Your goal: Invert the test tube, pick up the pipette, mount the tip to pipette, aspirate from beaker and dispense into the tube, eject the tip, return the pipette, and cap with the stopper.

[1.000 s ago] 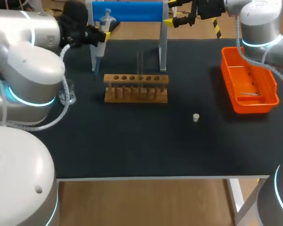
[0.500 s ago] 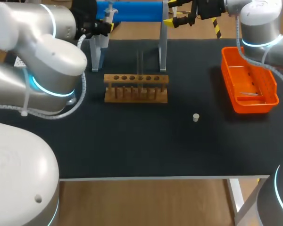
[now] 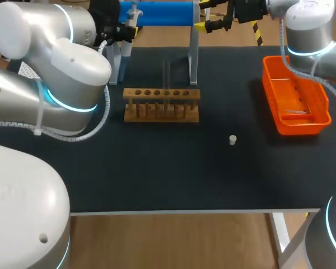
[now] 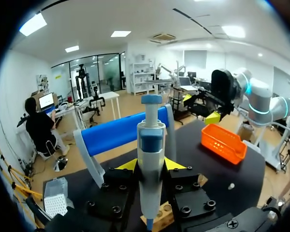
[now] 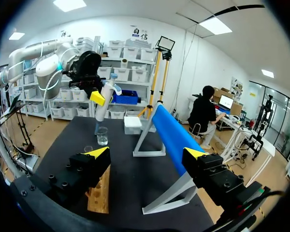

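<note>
**Pipette upright in the left gripper, close beside the blue stand**

The pipette [image 4: 150, 159] is pinched between the fingers of the left gripper [image 4: 151, 164], with its long axis vertical and its plunger end uppermost. The blue stand [image 3: 159, 12] lies just ahead of that gripper at the back of the counter [image 3: 173, 168]. A slender piece can be seen in the orange tray [image 3: 325, 115] and may be an ejected tip, though this cannot be confirmed. If so, hanging the pipette back on the stand is judged to be the step in hand. That move belongs to the left arm, which is much the nearer.

The right gripper [image 5: 146, 153] is held spread and empty, well apart at the stand's far end. The test tube [image 3: 166, 78] stands upright in the wooden rack [image 3: 161, 105]. The stopper [image 3: 232, 139] lies uncollected on the counter between rack and tray.
</note>
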### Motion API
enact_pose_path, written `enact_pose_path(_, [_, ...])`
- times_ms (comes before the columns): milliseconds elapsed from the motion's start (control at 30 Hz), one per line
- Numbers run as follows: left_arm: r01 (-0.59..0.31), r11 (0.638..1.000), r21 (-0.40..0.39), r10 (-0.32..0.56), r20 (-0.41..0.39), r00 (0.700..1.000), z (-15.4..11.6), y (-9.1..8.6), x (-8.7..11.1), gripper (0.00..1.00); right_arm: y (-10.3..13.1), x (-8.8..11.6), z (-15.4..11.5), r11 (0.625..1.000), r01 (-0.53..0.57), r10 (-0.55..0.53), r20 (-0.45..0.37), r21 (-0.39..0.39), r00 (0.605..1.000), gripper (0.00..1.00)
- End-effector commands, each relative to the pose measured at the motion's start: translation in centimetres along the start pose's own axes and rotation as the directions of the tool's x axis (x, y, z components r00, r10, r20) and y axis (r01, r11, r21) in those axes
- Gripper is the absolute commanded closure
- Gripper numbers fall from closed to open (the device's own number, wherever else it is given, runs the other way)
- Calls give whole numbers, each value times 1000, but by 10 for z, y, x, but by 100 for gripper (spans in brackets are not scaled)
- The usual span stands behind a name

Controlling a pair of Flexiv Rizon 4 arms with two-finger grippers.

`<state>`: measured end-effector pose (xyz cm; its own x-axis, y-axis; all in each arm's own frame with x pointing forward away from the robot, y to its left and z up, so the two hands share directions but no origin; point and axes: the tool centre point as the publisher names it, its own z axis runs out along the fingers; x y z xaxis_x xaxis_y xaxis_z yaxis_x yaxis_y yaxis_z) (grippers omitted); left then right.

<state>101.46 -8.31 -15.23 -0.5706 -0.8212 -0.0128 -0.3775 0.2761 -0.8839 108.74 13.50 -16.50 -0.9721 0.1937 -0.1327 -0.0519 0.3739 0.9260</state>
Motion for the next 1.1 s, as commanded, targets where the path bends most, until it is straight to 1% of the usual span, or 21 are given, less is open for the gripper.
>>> enact_pose_path(33, [0, 1000, 2, 0, 0, 1000, -1, 0, 0, 100, 0, -1, -1, 1000, 0, 0, -4, 3, 1000, 0])
enact_pose_path(133, [0, 1000, 2, 0, 0, 1000, -1, 0, 0, 100, 0, -1, -1, 1000, 0, 0, -4, 3, 1000, 0])
enact_pose_path(233, [8, 1000, -26, -6, 53, 999, 5, 1, -9, 100, 0, -1, -1, 1000, 0, 0, -4, 3, 1000, 0])
enact_pose_path(267, [8, 999, -37, -5, 84, 996, 7, 2, -12, 100, 0, -1, -1, 1000, 0, 0, -4, 3, 1000, 0])
enact_pose_path(333, [41, 999, -24, -38, 116, 992, 9, 2, -19, 100, 0, -1, -1, 1000, 0, 0, -4, 3, 1000, 0])
enact_pose_path(400, [40, 998, -42, -34, 154, 987, 13, 3, -23, 100, 0, -1, -1, 1000, 0, 0, -4, 3, 1000, 0])
enact_pose_path(467, [55, 998, -30, -49, 177, 983, 17, 3, -28, 100, 0, -1, -1, 1000, 0, 0, -4, 3, 1000, 0])
enact_pose_path(533, [63, 997, -34, -55, 199, 978, 21, 4, -32, 100, 0, -1, -1, 1000, 0, 0, -4, 3, 1000, 0])
enact_pose_path(733, [99, 995, -19, -92, 240, 966, 31, 6, -44, 100, 0, -1, -1, 1000, 0, 0, -4, 3, 1000, 0])
enact_pose_path(833, [102, 995, -16, -95, 250, 964, 35, 4, -51, 100, 0, -1, -1, 1000, 0, 0, -4, 3, 1000, 0])
enact_pose_path(933, [99, 995, -26, -88, 276, 957, 39, 2, -57, 100, 0, -1, -1, 1000, 0, 0, -4, 3, 1000, 0])
enact_pose_path(1100, [119, 993, -21, -108, 303, 947, 46, 0, -65, 100, 0, -1, -1, 1000, 0, 0, -4, 3, 1000, 0])
